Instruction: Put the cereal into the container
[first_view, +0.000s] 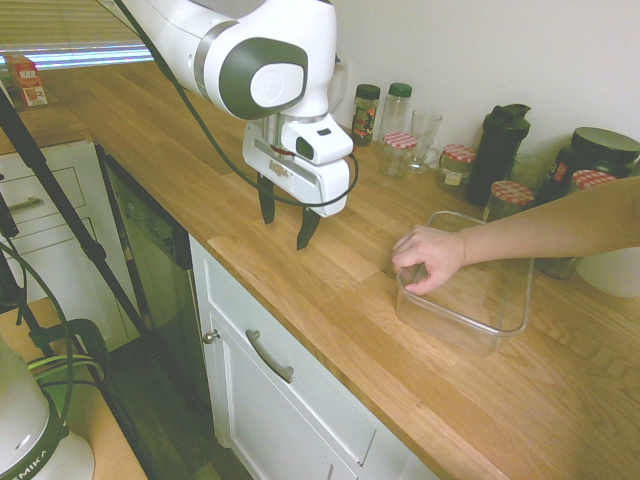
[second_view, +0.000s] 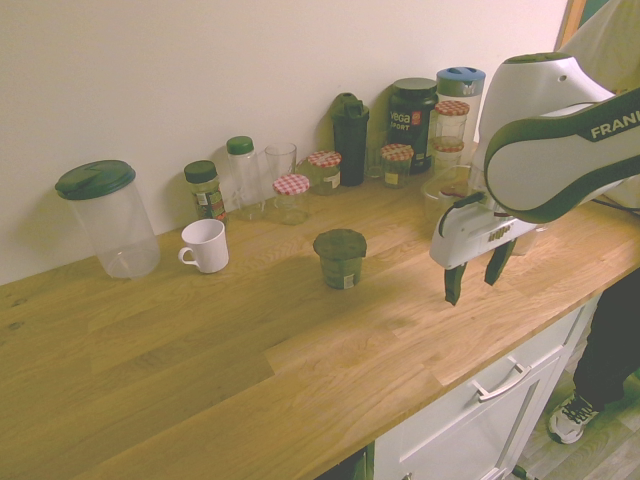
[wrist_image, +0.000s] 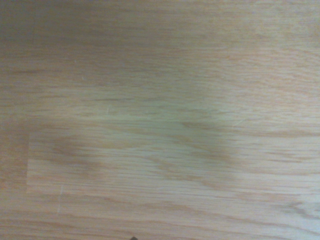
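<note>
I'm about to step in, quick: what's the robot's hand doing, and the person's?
Robot's hand: open, holding nothing.
Person's hand: at the container's rim; grip unclear.

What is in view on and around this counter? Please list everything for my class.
clear plastic rectangular tub: one, under the person's hand
labelled clear jar with dark-green lid: one, by the wall
dark-green lidded cup: one, mid-counter
red-checked-lid glass jars: at least five, along the wall
green-capped clear bottle: one, wall
clear glasses: at least one, wall
black bottle: one, wall
black tub: one, wall
blue-lidded container: one, wall
white mug: one, before the wall
green-lidded clear pitcher: one, wall
red-and-white carton: one, counter's far end
wooden counter: one, over white cupboards
bare hand: one
black pincer: one, open, above counter
</note>
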